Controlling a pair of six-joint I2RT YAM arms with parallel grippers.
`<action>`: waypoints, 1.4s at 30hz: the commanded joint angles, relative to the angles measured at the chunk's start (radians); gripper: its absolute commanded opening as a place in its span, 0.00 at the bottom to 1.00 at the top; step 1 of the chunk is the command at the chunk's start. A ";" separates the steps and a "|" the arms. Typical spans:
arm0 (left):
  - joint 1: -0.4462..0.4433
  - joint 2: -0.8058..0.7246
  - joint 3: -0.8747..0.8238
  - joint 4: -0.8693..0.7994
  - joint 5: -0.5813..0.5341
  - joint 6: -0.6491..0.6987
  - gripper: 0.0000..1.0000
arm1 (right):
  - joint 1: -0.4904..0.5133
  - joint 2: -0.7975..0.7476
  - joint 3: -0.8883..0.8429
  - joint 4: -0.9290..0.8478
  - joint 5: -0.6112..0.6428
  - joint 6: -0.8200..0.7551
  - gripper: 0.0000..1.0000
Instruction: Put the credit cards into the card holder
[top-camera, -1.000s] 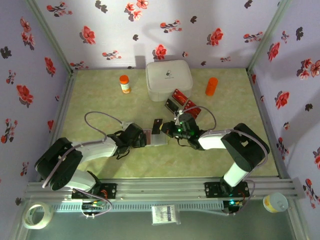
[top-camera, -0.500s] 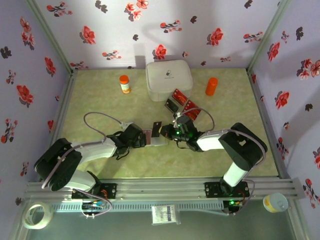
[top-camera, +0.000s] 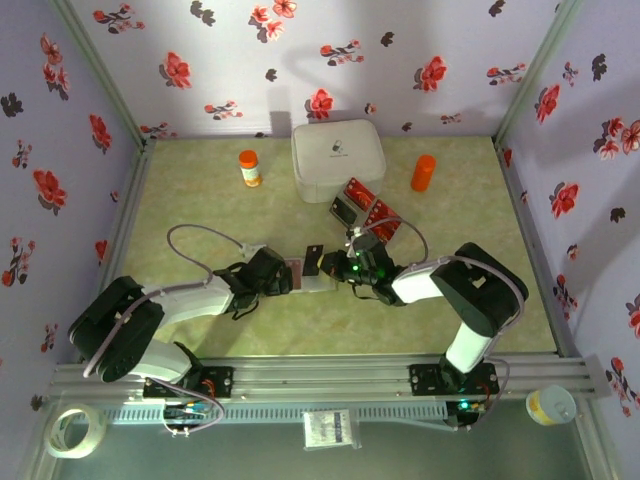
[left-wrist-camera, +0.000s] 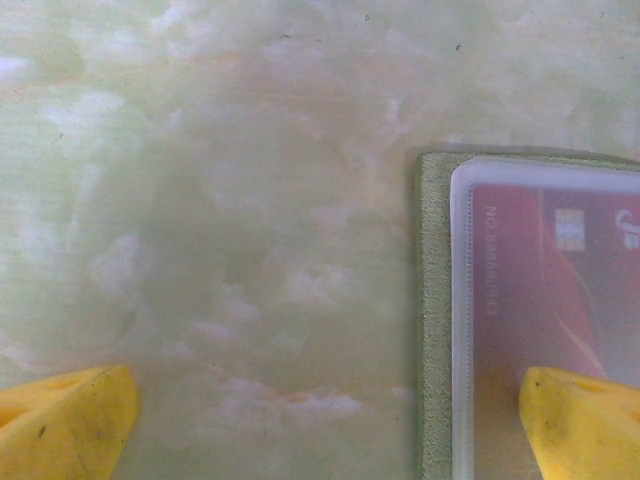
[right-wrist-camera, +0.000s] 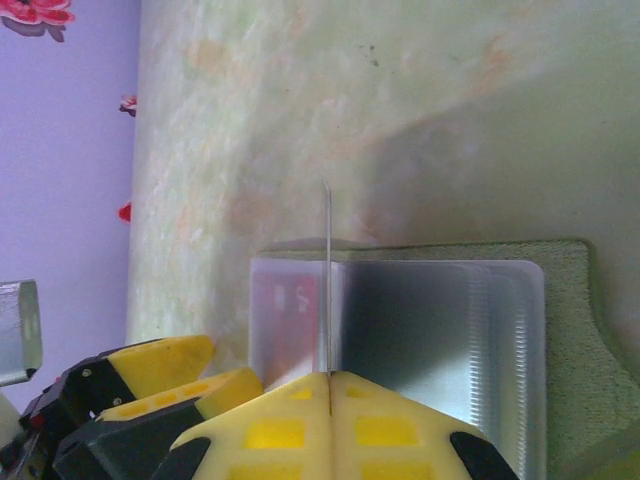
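- Right wrist view, nearest the arm bases: the right gripper (right-wrist-camera: 330, 385) has its yellow jaws pressed together on a thin dark grey-black credit card (right-wrist-camera: 327, 270). The card is seen edge-on and pokes out over the small olive-green folding card holder (right-wrist-camera: 575, 330), which lies open on the pale green marbled table (right-wrist-camera: 300, 90).
- The held card's free edge reaches across the clear plastic pocket (right-wrist-camera: 440, 330) on the holder's inside. From this angle I cannot tell whether it has entered a slot or only hovers at it.
- Left wrist view: the left gripper (left-wrist-camera: 320, 425) stands with its jaws wide and nothing between them. One finger is over bare table and the other over the holder's left part, where a red glossy credit card (left-wrist-camera: 560, 300) lies under the clear pocket. At least one card therefore looks stowed.
- Top external view: the holder sits mid-table between the two grippers. The left gripper is at its left side and the right gripper at its right side, with the dark card raised above it.
- Farther back and right of centre, two loose red cards (top-camera: 383, 222) and a loose dark card (top-camera: 343, 210) lie on the table, between the holder and the box.
- At the far edge stand the big white rounded box (top-camera: 338, 160), a small orange-capped bottle (top-camera: 249, 168) to its left and an orange cylinder (top-camera: 424, 172) to its right. None of these belongs to the job.
- As I judge it, the task is under halfway: one card is in, one is being offered to the pocket, and about three wait to be fetched.
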 joint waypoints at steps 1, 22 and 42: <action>0.008 0.012 -0.045 -0.114 -0.029 -0.033 1.00 | 0.011 0.023 -0.019 0.056 -0.017 0.020 0.00; 0.008 0.009 -0.048 -0.112 -0.029 -0.033 1.00 | 0.024 0.063 -0.018 0.073 -0.070 0.028 0.00; 0.008 0.012 -0.051 -0.112 -0.031 -0.034 1.00 | 0.031 0.045 -0.014 -0.044 -0.068 0.001 0.00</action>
